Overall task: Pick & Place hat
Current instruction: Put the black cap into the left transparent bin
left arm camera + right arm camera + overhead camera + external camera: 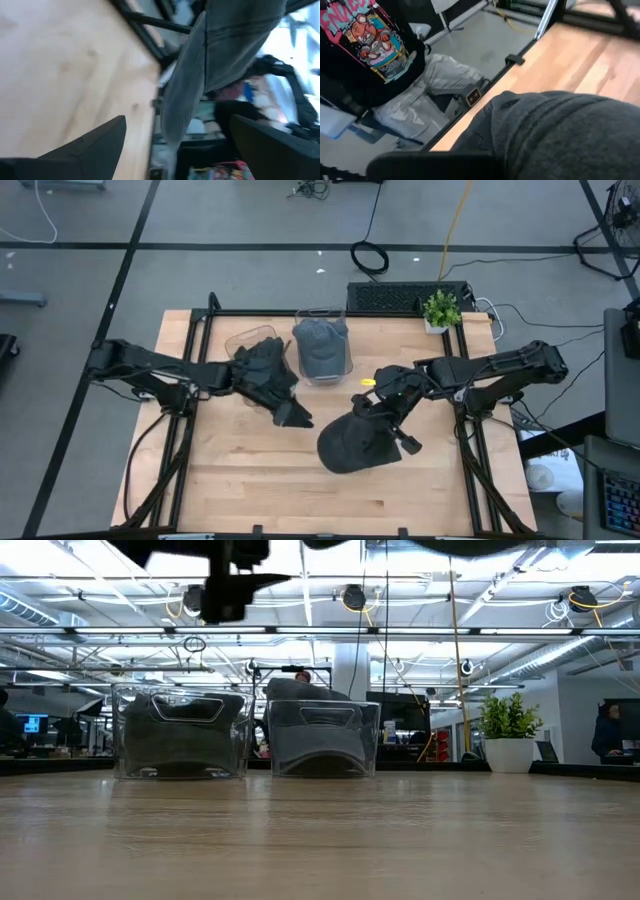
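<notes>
A dark grey hat (pixel 350 448) hangs above the middle of the table, held by my right gripper (pixel 393 428), which reaches in from the right. In the right wrist view the hat (pixel 560 135) fills the lower right. My left gripper (pixel 298 418) hovers just left of the hat with its fingers open. In the left wrist view the hat (pixel 220 55) and its brim hang ahead of those fingers, untouched. Two clear bins stand at the far side: the left bin (pixel 245 342) and the right bin (pixel 322 355), which holds another grey hat (pixel 320 338). My right gripper is shut on the hat at its right-hand edge (pixel 383 432), coming from the table's right and slanting down. The hat's cloth (pixel 492 142) lies right over one finger (pixel 435 167), and the hat itself hides the pinch. The hat is lifted clear of the table.
A potted plant (pixel 440 310) stands at the far right corner, with a keyboard (pixel 400 297) behind the table's far edge. In the low view the bins (pixel 180 730) (pixel 320 735) stand on bare wood. A seated person (pixel 380 50) is beyond the table's edge.
</notes>
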